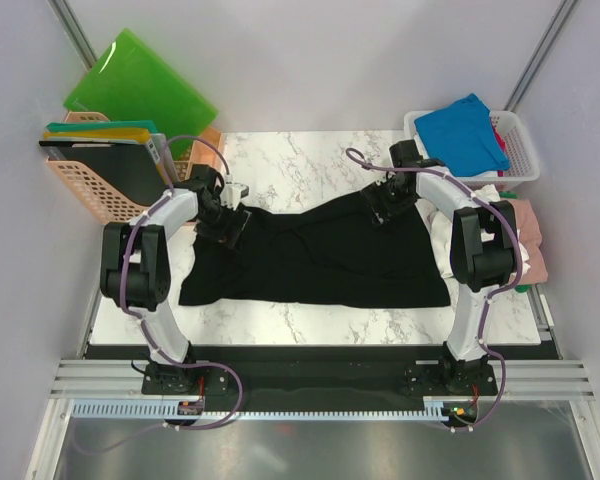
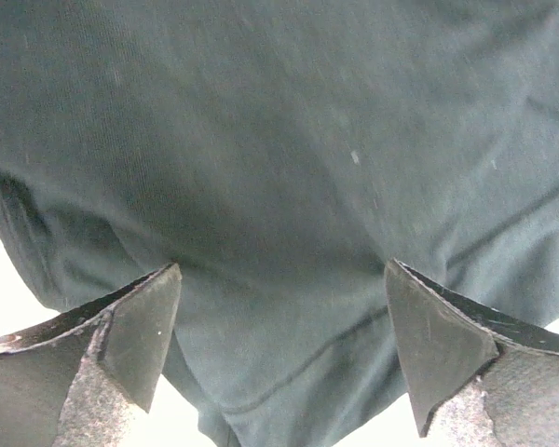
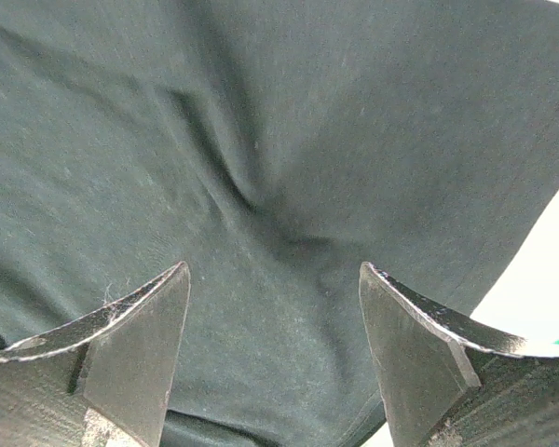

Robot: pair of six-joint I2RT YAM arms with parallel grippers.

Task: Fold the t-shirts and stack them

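Observation:
The large black t-shirt (image 1: 315,258) lies spread across the marble table (image 1: 310,165), with its far edge bunched and creased. My left gripper (image 1: 226,216) hovers over the shirt's far-left corner, jaws wide open. In the left wrist view the black cloth (image 2: 289,168) and its hem fill the space under the open gripper (image 2: 281,266). My right gripper (image 1: 388,204) is over the far-right part of the shirt. It (image 3: 273,266) stands open above a fold in the cloth (image 3: 261,186). A bright blue t-shirt (image 1: 464,130) lies in the white basket (image 1: 521,150).
Pink and white shirts (image 1: 528,240) are piled at the table's right edge beside the right arm. An orange basket (image 1: 92,185) holding flat boards stands at the far left. Bright green plastic boards (image 1: 140,88) lean behind it.

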